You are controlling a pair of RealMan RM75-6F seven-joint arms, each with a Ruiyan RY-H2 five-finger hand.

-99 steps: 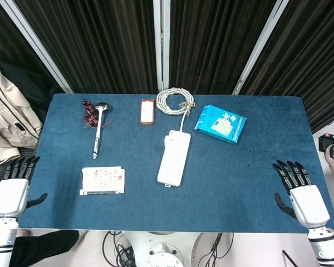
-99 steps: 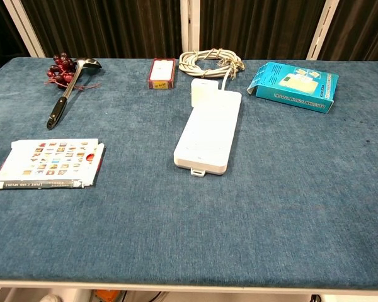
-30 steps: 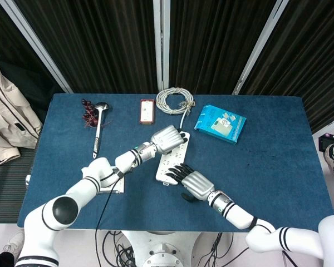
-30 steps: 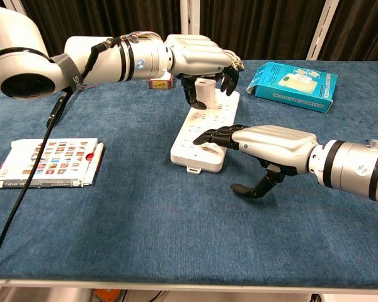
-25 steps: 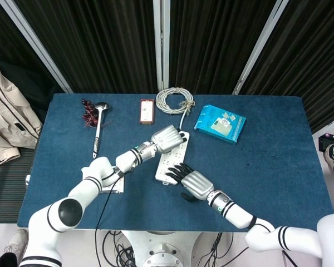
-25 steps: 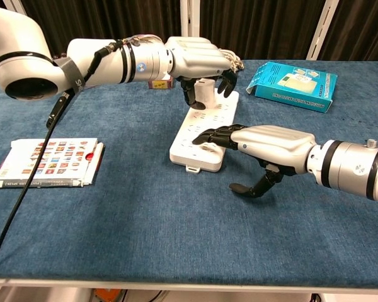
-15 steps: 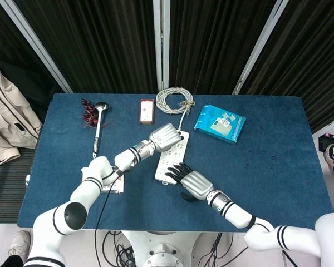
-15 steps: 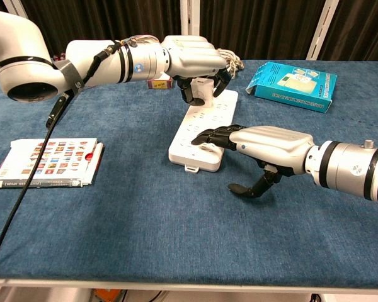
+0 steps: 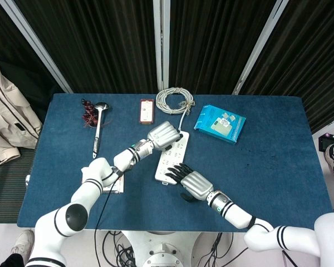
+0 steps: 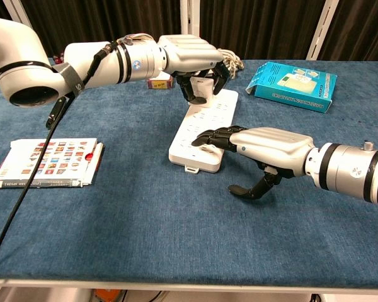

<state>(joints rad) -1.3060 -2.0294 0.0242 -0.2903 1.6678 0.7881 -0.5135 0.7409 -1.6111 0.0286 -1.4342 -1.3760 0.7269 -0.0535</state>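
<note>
Two hands are working one white power strip (image 10: 205, 129) lying mid-table on the blue cloth (image 10: 176, 226). We are seeing the right hand (image 10: 264, 146) laying its dark fingertips (image 10: 205, 136) flat on the strip's near end, apparently pinning it down, thumb hanging free off the near side, so it is pressing rather than grasping. The left hand (image 10: 192, 60) is curling over the strip's far end, fingers closing around the white plug block (image 10: 200, 89) seated there; we are judging that it is gripping the block. The strip's coiled cable (image 9: 175, 100) is lying just beyond. A blue box (image 10: 294, 84) is sitting far right, a picture card (image 10: 47, 162) near left.
</note>
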